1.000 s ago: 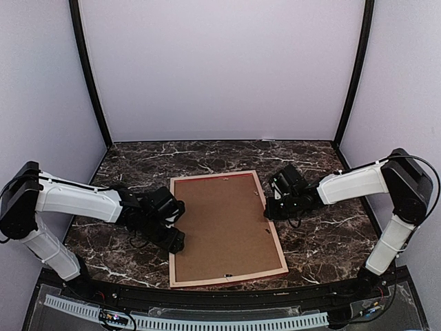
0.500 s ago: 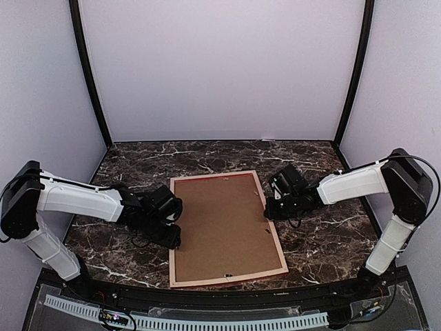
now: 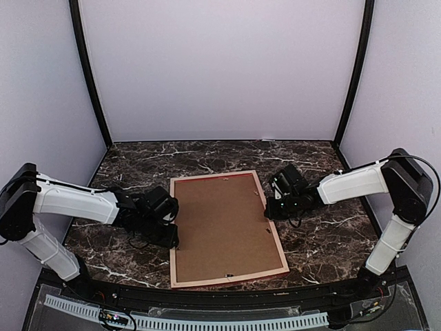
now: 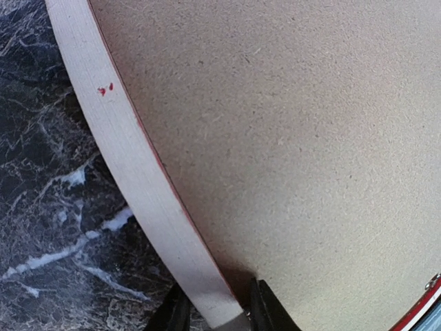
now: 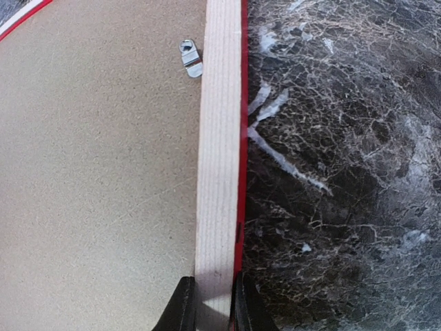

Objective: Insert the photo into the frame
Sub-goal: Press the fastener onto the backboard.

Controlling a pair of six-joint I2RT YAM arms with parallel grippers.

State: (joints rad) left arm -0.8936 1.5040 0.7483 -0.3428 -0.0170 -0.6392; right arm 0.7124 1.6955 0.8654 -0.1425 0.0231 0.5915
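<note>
The frame lies face down on the marble table, pale wooden back up, a thin red edge showing. A plain brown backing board fills its opening. The photo is hidden. My left gripper sits at the frame's left rail and is part open around it, one finger on the outside and one over the board. My right gripper is shut on the right rail, its fingertips pinching the wood on both sides.
A small metal turn clip lies on the board by the right rail, and another shows at the board's edge. Dark marble table lies around the frame, with grey walls on three sides.
My left gripper has narrowed its jaws around the frame's left rail and turned slightly. The right gripper and the frame have stayed put.
</note>
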